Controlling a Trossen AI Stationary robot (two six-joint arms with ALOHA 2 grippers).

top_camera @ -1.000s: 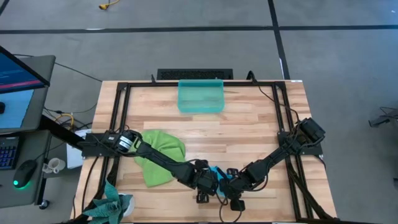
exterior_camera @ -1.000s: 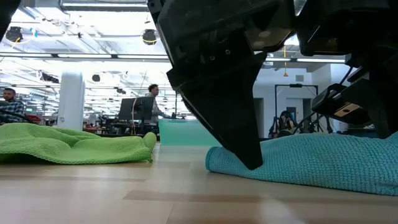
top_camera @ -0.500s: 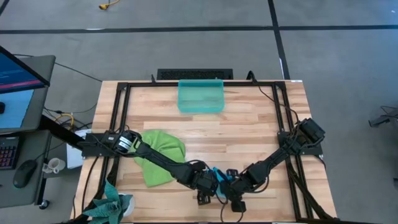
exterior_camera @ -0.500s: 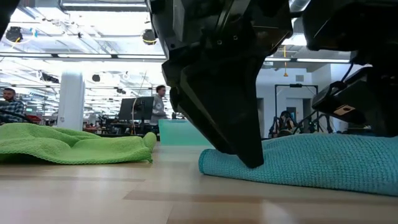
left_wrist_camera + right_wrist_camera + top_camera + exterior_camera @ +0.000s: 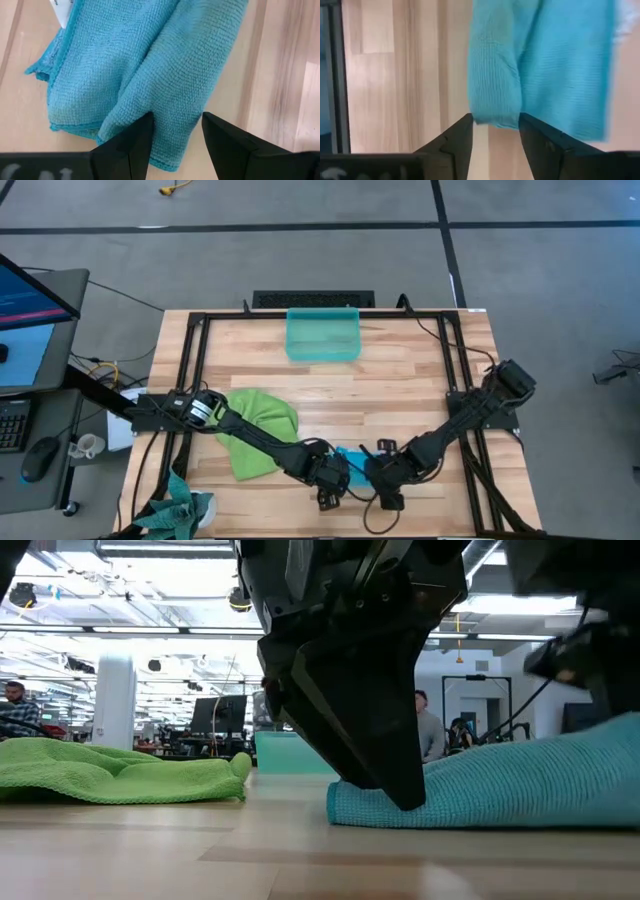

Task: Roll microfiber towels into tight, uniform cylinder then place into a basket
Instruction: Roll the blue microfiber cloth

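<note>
The blue towel (image 5: 352,457) lies folded near the table's front edge, with a thick ridge (image 5: 185,75) along it. My left gripper (image 5: 175,125) points down at its left end (image 5: 345,805), open, one finger on each side of the ridge. My right gripper (image 5: 495,122) stands open at the towel's right part (image 5: 495,75), with a fold's end between its fingers. The lime green towel (image 5: 258,430) lies crumpled to the left. The basket (image 5: 322,335) stands at the far edge. My left gripper straddles the ridge (image 5: 172,115) from above, and one fingertip is over the towel, the other beside it over bare table. Whether they press on the towel I cannot tell. My right gripper has the fold's end (image 5: 495,112) filling its gap. Whether its fingers touch it I cannot tell.
A darker teal cloth (image 5: 178,510) hangs at the table's near left corner. A black frame (image 5: 190,380) runs around the tabletop. A desk with a monitor (image 5: 30,300) stands to the left. People show in the room beyond (image 5: 428,730).
My right gripper has risen and moved a little toward the table's far edge and its arm has swung outward. In the low view the blue towel's right part now stands higher than before. Its left end has stayed by my left gripper, shifting only slightly.
</note>
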